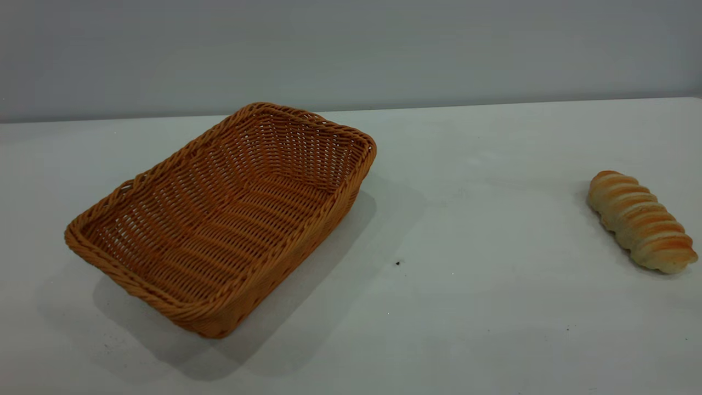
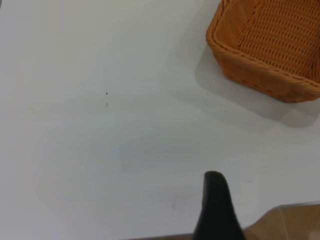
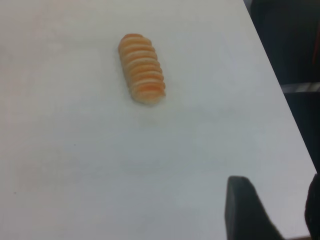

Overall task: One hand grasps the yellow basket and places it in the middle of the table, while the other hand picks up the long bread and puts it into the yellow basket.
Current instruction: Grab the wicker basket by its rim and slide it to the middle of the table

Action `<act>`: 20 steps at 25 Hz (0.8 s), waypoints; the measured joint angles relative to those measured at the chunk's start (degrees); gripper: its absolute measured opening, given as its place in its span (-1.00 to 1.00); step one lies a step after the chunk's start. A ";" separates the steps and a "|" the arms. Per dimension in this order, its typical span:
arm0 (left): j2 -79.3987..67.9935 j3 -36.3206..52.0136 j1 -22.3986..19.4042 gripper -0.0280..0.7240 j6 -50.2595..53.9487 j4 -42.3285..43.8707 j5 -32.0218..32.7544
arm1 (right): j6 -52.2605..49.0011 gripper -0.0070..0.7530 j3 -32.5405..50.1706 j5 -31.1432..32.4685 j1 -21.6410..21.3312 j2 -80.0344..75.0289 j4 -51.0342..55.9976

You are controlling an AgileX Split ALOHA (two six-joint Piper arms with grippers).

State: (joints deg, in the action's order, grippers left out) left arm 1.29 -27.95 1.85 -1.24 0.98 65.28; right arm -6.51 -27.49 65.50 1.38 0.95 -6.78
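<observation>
The yellow basket (image 1: 219, 219) stands empty on the left half of the white table (image 1: 466, 247), set at an angle. In the left wrist view one corner of the basket (image 2: 265, 50) shows, well away from my left gripper (image 2: 216, 200), which appears only as a black tip over the table's edge. The long bread (image 1: 639, 219) lies on the table at the far right. The right wrist view shows the bread (image 3: 141, 69) lying free, some way ahead of my right gripper (image 3: 276, 178), which is open over bare table. Neither gripper appears in the exterior view.
A grey wall (image 1: 351, 49) runs behind the table. The table's side edge (image 3: 272, 75) passes close to the bread, with dark space beyond it. Brown floor (image 2: 290, 225) shows past the table's edge by the left gripper. Bare tabletop lies between basket and bread.
</observation>
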 joint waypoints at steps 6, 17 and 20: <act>0.00 0.00 0.00 0.59 0.00 0.00 0.00 | 0.00 -0.10 0.00 0.00 0.00 0.00 0.00; 0.00 0.00 1.76 0.57 0.53 0.07 0.00 | 0.00 -0.10 0.00 0.00 9.12 0.00 -0.06; -0.80 0.00 1.87 0.52 2.96 0.07 0.00 | 0.00 -0.10 0.00 -0.28 10.82 0.00 -1.30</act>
State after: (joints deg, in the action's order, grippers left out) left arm 0.48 -27.95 3.72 1.72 1.04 65.28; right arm -6.51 -27.49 65.21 12.20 0.95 -8.08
